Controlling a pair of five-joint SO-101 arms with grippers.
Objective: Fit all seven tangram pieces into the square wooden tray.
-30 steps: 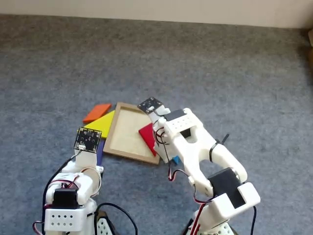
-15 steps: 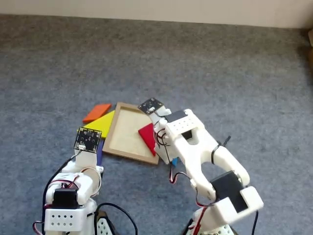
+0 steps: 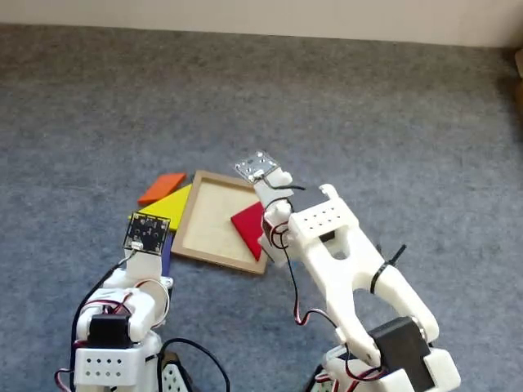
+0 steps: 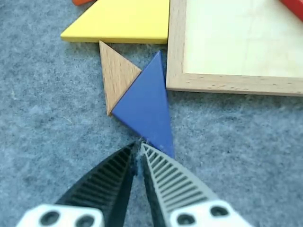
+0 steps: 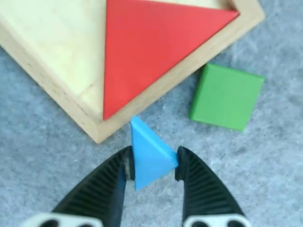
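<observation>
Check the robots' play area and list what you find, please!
Surface: grey carpet.
Job's things: red triangle in tray; yellow triangle, orange piece, tan triangle, blue triangle and green square lie outside it.
Clutter: nothing seen.
Grippers: left gripper, fingers shut, at the blue triangle's corner; right gripper, fingers gripping a light blue triangle.
Cables: wires run along the arms.
Surroundings: pale wall beyond the carpet.

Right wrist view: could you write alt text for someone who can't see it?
The claw grips a small light blue triangle just outside a corner of the wooden tray. A red triangle lies in that corner, and a green square sits on the grey carpet nearby.
</observation>
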